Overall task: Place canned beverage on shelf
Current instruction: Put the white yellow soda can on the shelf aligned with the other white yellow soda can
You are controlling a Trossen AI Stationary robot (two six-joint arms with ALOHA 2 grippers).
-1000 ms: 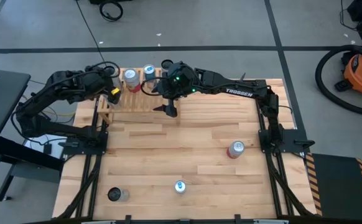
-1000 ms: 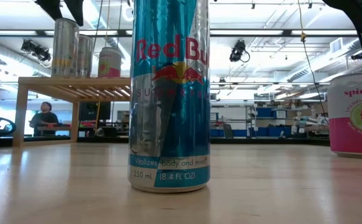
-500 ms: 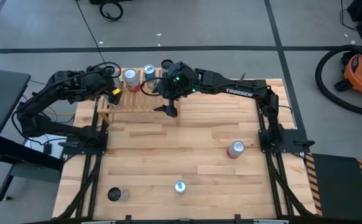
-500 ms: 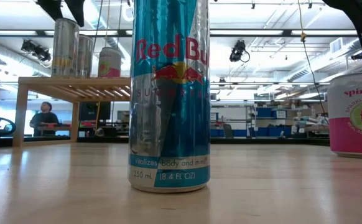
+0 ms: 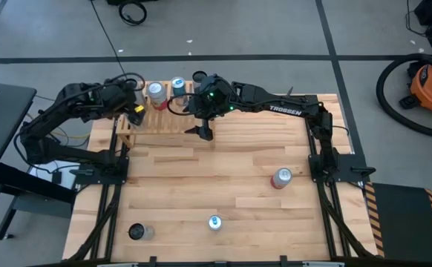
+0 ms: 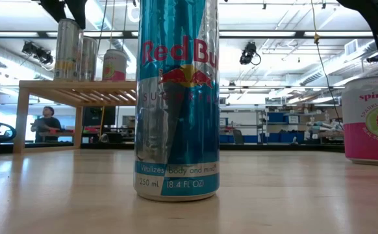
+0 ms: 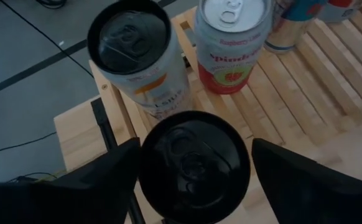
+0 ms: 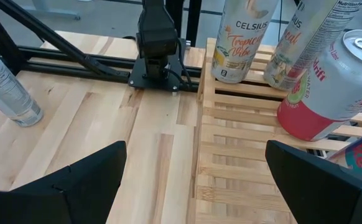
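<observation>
Left gripper over a black-topped can on the shelf; right gripper released beside the row of cans.

The left gripper [image 7: 193, 165] is at the left end of the shelf [image 5: 156, 119]; a black-topped can [image 7: 193, 167] stands on the slats between its jaws, but whether they grasp it I cannot tell. Just beyond those jaws stand another black-topped can [image 7: 137, 56] and a pink can [image 7: 232, 43]. The right gripper [image 5: 203, 132], jaws spread and empty, hangs over the shelf's right part. Well clear of both, on the surface, stand a black-topped silver can, a blue can [image 5: 214, 222] and a red can [image 5: 280, 178].
</observation>
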